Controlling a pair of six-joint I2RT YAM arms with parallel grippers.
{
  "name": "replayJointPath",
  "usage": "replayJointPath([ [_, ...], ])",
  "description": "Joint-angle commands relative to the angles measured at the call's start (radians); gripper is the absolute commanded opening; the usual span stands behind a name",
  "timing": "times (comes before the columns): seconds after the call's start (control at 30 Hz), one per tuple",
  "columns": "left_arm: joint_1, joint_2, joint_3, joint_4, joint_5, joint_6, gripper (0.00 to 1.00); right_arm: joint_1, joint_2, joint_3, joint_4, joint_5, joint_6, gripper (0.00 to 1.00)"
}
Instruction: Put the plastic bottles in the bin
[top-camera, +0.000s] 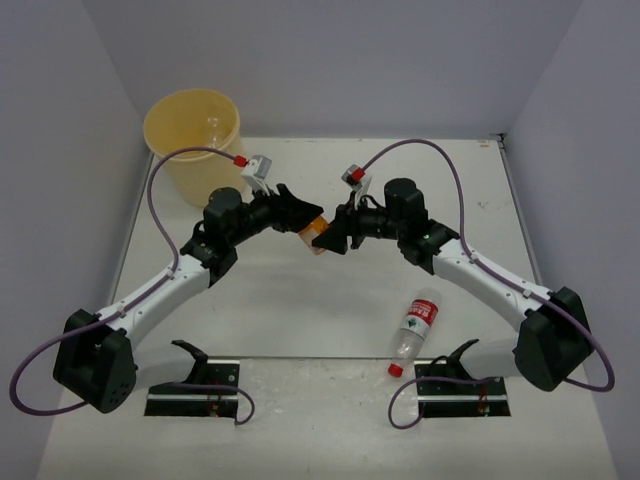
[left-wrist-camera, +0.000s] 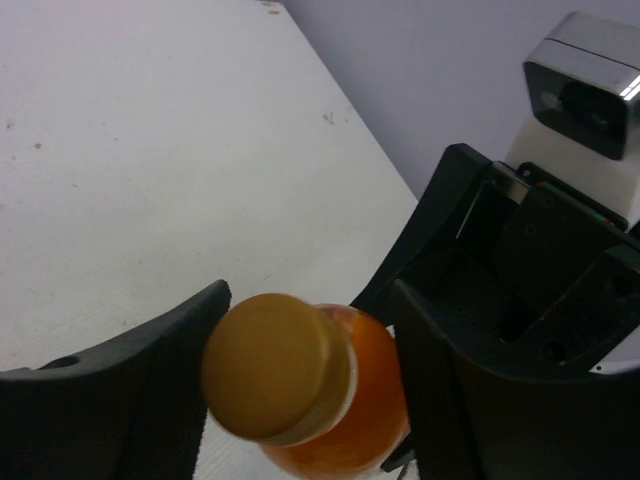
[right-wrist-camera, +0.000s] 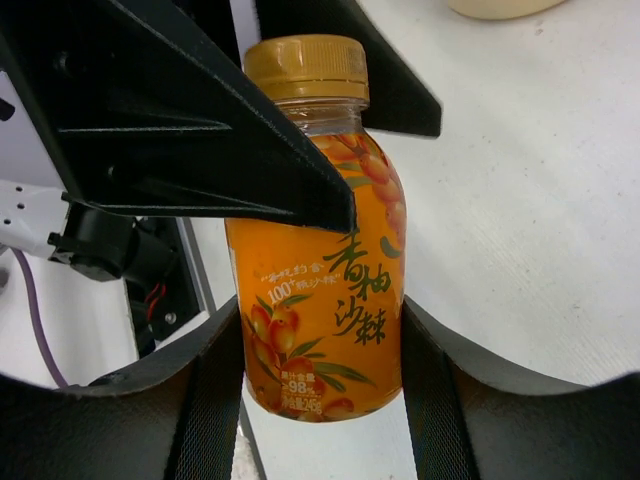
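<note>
An orange bottle (top-camera: 318, 232) with a tan cap hangs in the air above the table's middle, between my two grippers. My right gripper (top-camera: 332, 238) is shut on its lower body; in the right wrist view its pads press both sides of the label (right-wrist-camera: 320, 300). My left gripper (top-camera: 303, 214) is open around the bottle's cap end (left-wrist-camera: 280, 365), with a sliver of table showing between one finger (left-wrist-camera: 150, 400) and the bottle. The pale-yellow bin (top-camera: 160, 110) stands at the back left. A clear bottle with a red-white label (top-camera: 415, 330) lies on the table at the front right.
The right gripper's black body (left-wrist-camera: 530, 260) fills the right side of the left wrist view. The left gripper's fingers (right-wrist-camera: 200, 150) cross the top of the right wrist view. Walls close the table at the back and sides.
</note>
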Motion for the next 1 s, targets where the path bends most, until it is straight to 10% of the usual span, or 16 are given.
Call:
replayJointPath([
  [0.0,-0.009,0.011,-0.010,0.054,-0.011,-0.008,0.60,0.017,-0.033,0.025,0.105,-0.051,0.034,0.13],
  [0.13,-0.016,0.011,-0.008,0.057,-0.010,-0.011,0.14,0.021,-0.030,0.021,0.101,-0.009,0.051,0.14],
  [0.27,-0.019,0.006,-0.011,0.057,-0.018,-0.008,0.00,0.022,-0.029,0.033,0.078,0.022,0.064,0.31],
  [0.43,-0.020,-0.012,-0.010,0.037,-0.070,0.005,0.00,0.021,-0.033,0.054,0.037,0.071,0.091,0.98],
  [0.77,0.035,-0.032,0.256,-0.263,-0.534,0.200,0.00,0.021,-0.147,0.058,-0.220,0.445,0.185,0.99],
  [0.97,0.267,0.040,0.476,-0.299,-0.520,0.226,0.00,-0.009,-0.300,-0.051,-0.435,0.719,0.324,0.99],
])
